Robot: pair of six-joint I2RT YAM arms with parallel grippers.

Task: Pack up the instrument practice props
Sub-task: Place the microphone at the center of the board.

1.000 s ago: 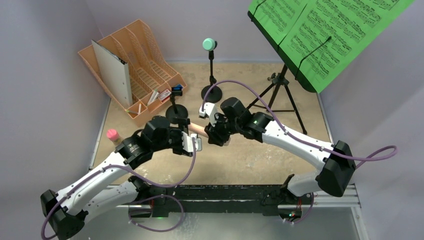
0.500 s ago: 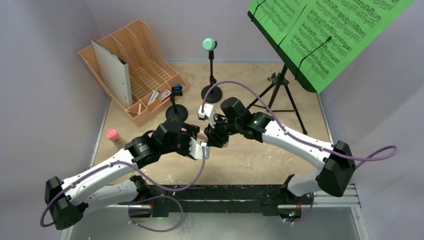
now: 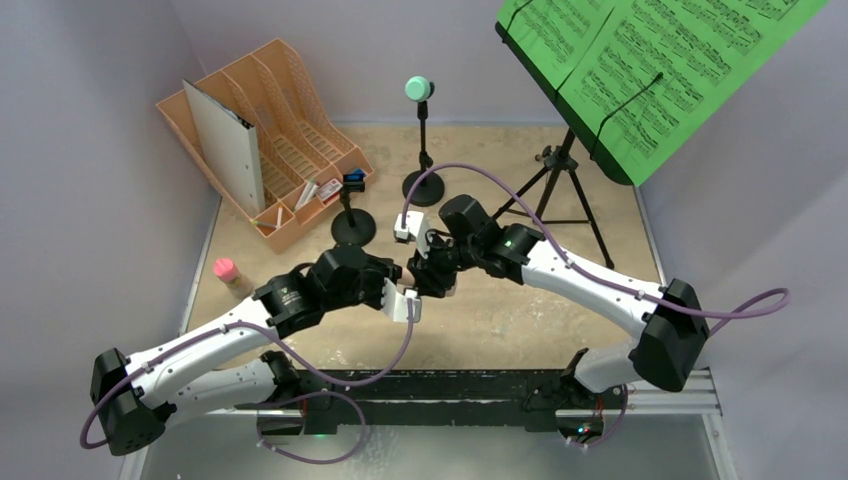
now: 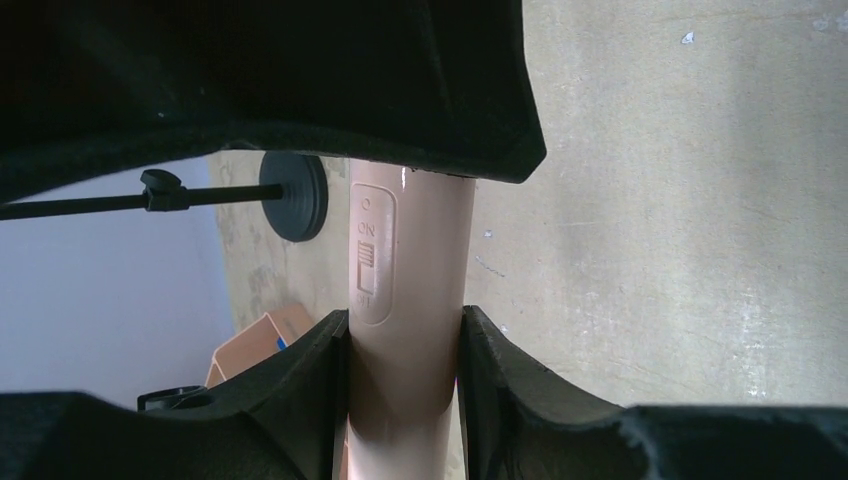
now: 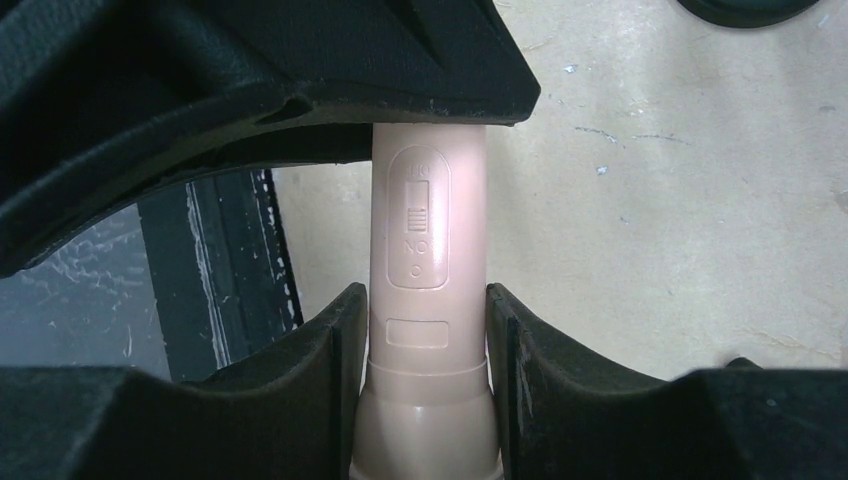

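A pinkish-beige toy microphone (image 4: 410, 260) with an ON/OFF switch is held in the air between both grippers over the middle of the table. My left gripper (image 4: 405, 320) is shut on one end of its handle (image 5: 428, 230), and my right gripper (image 5: 425, 295) is shut on the wider end. From above the two grippers (image 3: 408, 272) meet tip to tip and hide the microphone. A teal microphone (image 3: 419, 89) stands on a black round-based pole (image 3: 423, 187). A second short pole (image 3: 352, 225) carries a black clip. Green sheet music (image 3: 650, 60) rests on the black tripod stand (image 3: 560, 185).
An orange slotted file rack (image 3: 290, 110) with a grey binder (image 3: 225, 135) stands at the back left. A small pink-topped object (image 3: 225, 268) sits near the left table edge. The tripod's legs spread over the back right. Purple cables loop from both wrists.
My left arm moved right toward the right gripper, and its jaws closed onto the free end of the microphone handle. The right gripper kept its hold and stayed put.
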